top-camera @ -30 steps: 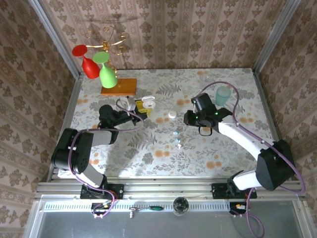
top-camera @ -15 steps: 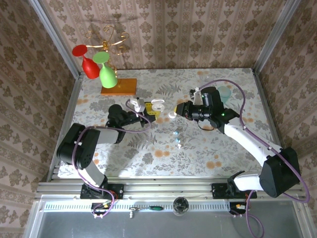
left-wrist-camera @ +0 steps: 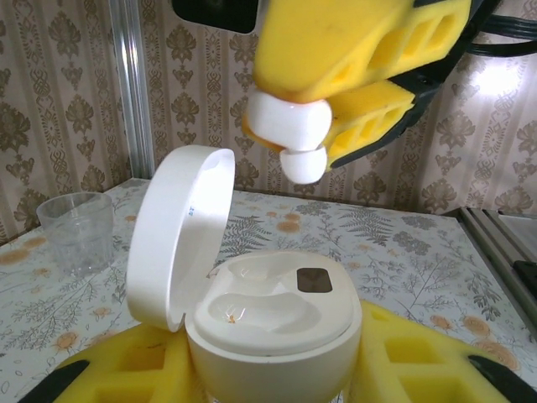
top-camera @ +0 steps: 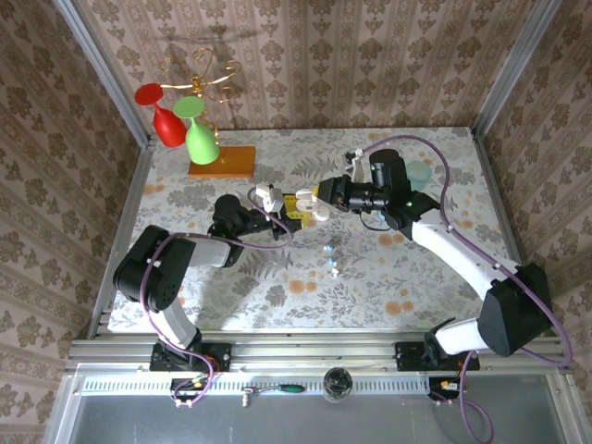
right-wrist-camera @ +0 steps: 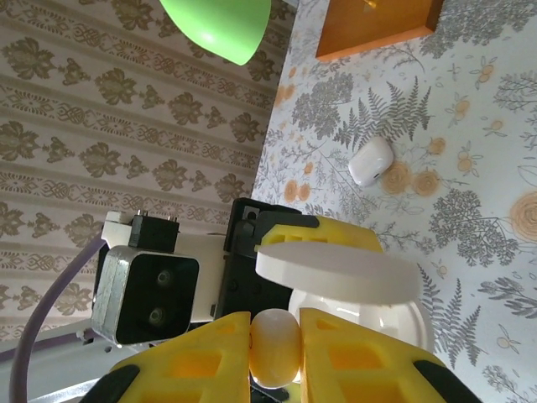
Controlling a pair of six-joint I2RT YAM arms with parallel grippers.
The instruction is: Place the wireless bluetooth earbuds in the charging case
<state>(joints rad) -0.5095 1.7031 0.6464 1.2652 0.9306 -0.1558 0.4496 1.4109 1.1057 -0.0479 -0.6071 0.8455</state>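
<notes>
A second ago a small white object lay on the worktop between the two arms. It is still there now; an earbud is clamped between the yellow pads of the right pincer, which has swung left toward the middle. The left pincer has come right to meet it, closed on the charging case, which it holds upright with the lid hinged open. In the left wrist view the earbud hangs just above the case, apart from it, and the moulded wells look empty. The pick-up seems done and seating comes next: the earbud must be lined up over a well and lowered. Three tiny pale pieces lie on the worktop, just on the near side of the pincers.
</notes>
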